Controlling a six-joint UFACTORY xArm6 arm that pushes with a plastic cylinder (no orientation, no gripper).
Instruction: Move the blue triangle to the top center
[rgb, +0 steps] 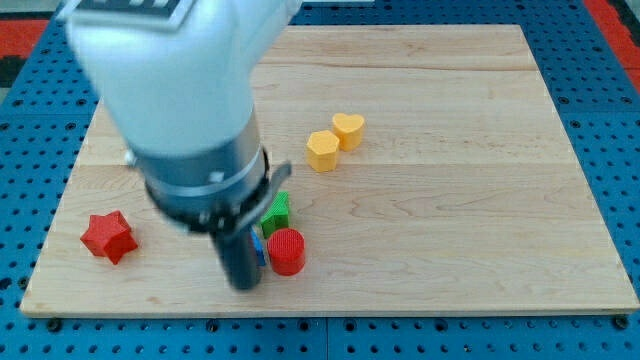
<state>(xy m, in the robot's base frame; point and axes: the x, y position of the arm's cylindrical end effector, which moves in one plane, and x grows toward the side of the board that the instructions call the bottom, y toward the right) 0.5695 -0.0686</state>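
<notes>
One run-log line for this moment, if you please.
tip: beside blue block, view's left | red cylinder: block's right | green block: above | goal: pending

The blue triangle (259, 247) showed only as a thin sliver of blue, low on the desk (450, 200) and left of the view's centre, near the bottom edge. My own arm covered most of it, so I could not make out its shape or which way it pointed. The visible strip sat just beside the rod on its right, squeezed between the rod and the red cylinder (287, 251), which looked to be touching it. The green block (276, 212) lay just above it. It rested flat on the wood, far from the top centre of the desk. My tip (243, 285) stood just below and left of the sliver.
</notes>
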